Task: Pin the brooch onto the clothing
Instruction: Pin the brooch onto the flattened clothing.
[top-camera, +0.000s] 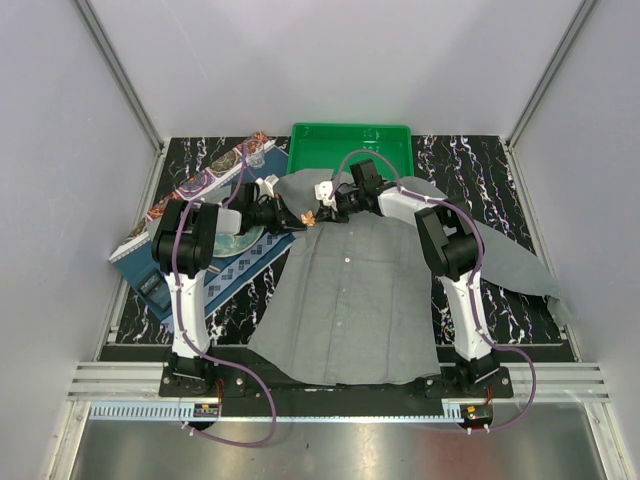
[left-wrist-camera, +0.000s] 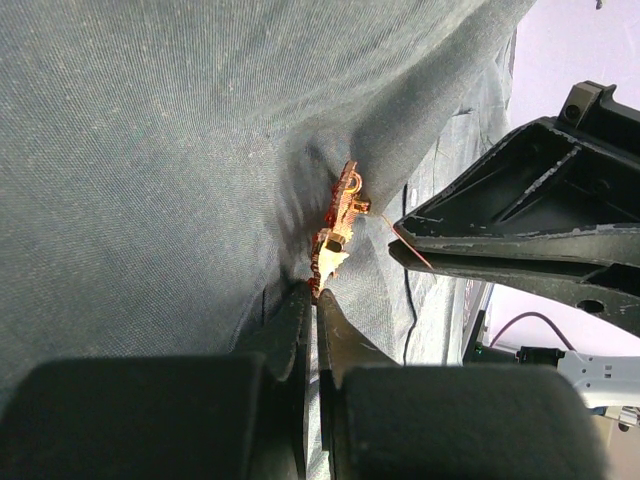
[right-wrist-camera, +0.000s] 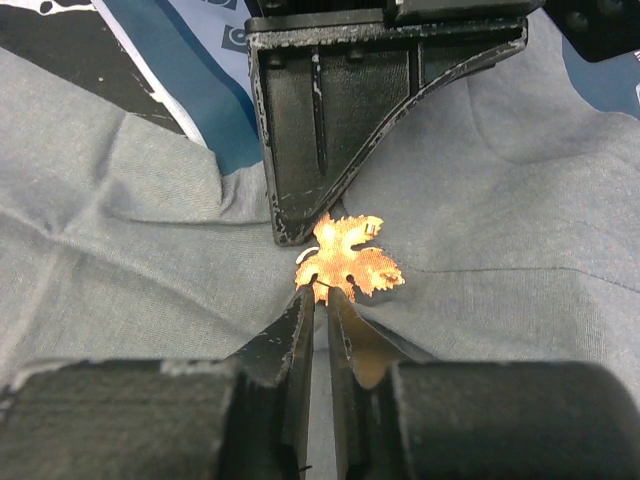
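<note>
The clothing (top-camera: 350, 300), a grey button-up shirt, lies spread on the table. Both grippers meet near its collar. The brooch (top-camera: 308, 217) is a small orange leaf-shaped ornament resting on the shirt (right-wrist-camera: 520, 200). My right gripper (right-wrist-camera: 321, 298) is closed to a thin slit at the brooch's (right-wrist-camera: 350, 262) lower edge, with its thin pin wire between the tips. My left gripper (left-wrist-camera: 316, 292) is shut. Its tips touch the end of the brooch (left-wrist-camera: 340, 225), seen edge-on, and the cloth (left-wrist-camera: 150, 150) puckers there. Whether the left gripper pinches the brooch or the cloth does not show.
A green tray (top-camera: 350, 145) stands at the back, just behind the collar. A dark blue patterned placemat (top-camera: 230, 268) with a round plate (top-camera: 243, 240) lies left of the shirt. The black marbled table (top-camera: 500, 300) has white walls on three sides.
</note>
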